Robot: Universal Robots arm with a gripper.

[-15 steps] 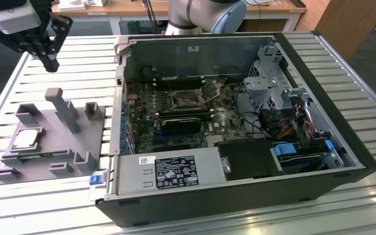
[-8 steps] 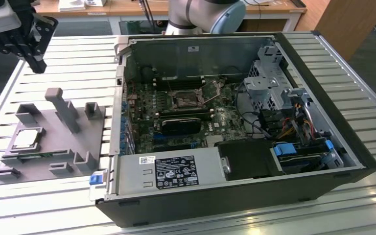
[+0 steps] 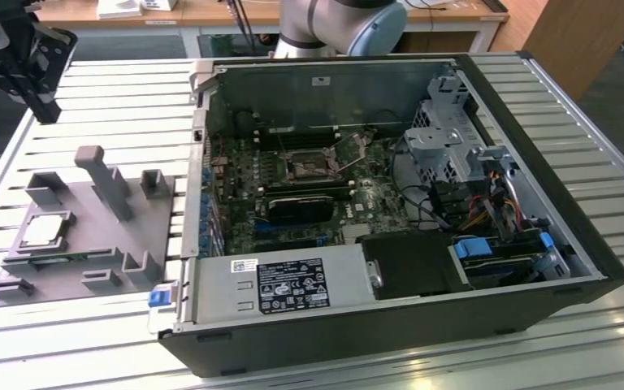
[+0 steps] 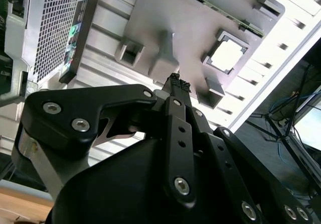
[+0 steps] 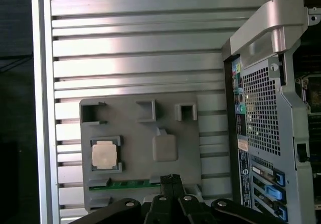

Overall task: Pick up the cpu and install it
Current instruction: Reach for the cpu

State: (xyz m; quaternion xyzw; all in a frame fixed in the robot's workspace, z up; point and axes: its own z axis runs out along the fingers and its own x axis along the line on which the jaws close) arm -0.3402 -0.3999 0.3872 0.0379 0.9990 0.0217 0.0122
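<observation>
- Around the gripper point(image 3: 43, 104), open air is surrounding the arm above the slatted aluminium table point(image 3: 106, 97). The open computer case point(image 3: 399, 203) is standing apart from it.
- Jaws are sitting closed and gripping nothing, fingertips point(image 5: 166, 181) meeting in the first wrist view.
- The cpu point(image 5: 104, 154) is lying flat below the jaws, well apart, seated in a square recess of the grey plastic fixture point(image 5: 150, 126).
- Its silvery, darker-rimmed top is shining; fixture posts are standing upright.
</observation>
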